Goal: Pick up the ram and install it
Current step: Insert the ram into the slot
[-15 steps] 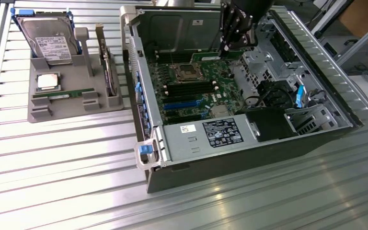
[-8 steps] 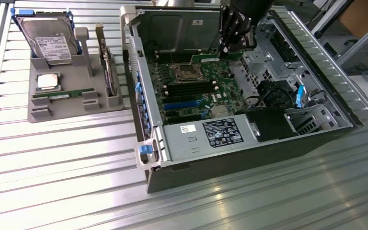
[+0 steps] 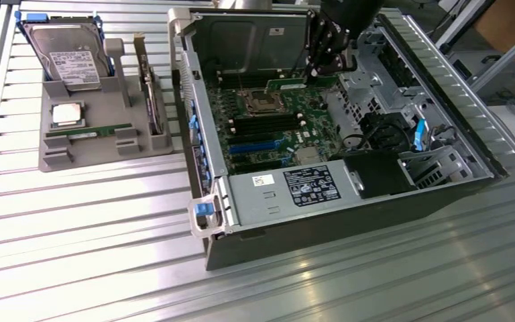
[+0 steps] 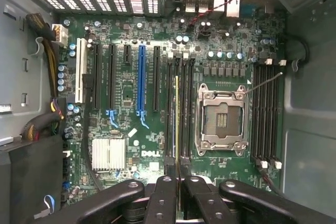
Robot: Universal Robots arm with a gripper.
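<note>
My gripper point(image 4: 178, 190) is shut on the ram point(image 4: 177, 119), which I see edge-on as a thin yellow-green line running away from the fingers. The stick hangs over the black memory slots point(image 4: 185, 103) beside the empty processor socket point(image 4: 220, 121); I cannot tell whether it touches a slot. In the exterior view the gripper point(image 3: 329, 64) is inside the open computer case point(image 3: 239, 221), at the far end of the motherboard point(image 3: 275, 127), with the green ram point(image 3: 286, 84) at its tip. A second ram stick point(image 3: 88, 131) lies in the grey tray point(image 3: 96, 154).
The tray at the exterior view's left also holds a hard drive point(image 3: 74, 57), a silver processor point(image 3: 67, 114) and a card with a metal bracket point(image 3: 155, 100). Inside the case are a power supply point(image 3: 294, 191), cables point(image 3: 387, 134), more memory slots point(image 4: 265, 114) and a heatsink point(image 4: 109, 153).
</note>
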